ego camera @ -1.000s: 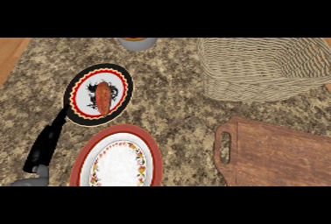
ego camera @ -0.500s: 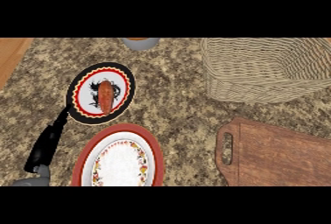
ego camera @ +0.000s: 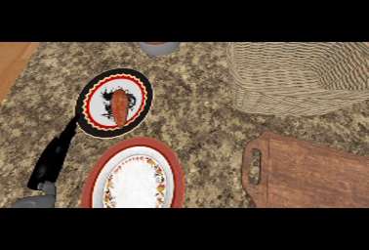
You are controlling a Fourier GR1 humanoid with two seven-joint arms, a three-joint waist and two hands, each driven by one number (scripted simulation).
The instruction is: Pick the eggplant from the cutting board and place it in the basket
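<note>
In the head view, the only 1 you have, neither hand shows, so you cannot tell whether either is spread, pressed together or pinching. The small grey shape (ego camera: 34, 200) in the lower left corner may be the end of the pan's black handle (ego camera: 54, 158) or a bit of forearm; it cannot be told. The eggplant is not visible either. The cutting board (ego camera: 310, 178) at lower right runs out of frame, and its visible part carries none. The basket (ego camera: 299, 78) sits at upper right, just above the board. Do not take the orange-red piece (ego camera: 120, 107) in the pan (ego camera: 92, 105) at centre left for the target. I judge you should first find the eggplant, probably on the board's hidden right part, then reach with the right hand, since the lift to the basket is short.
</note>
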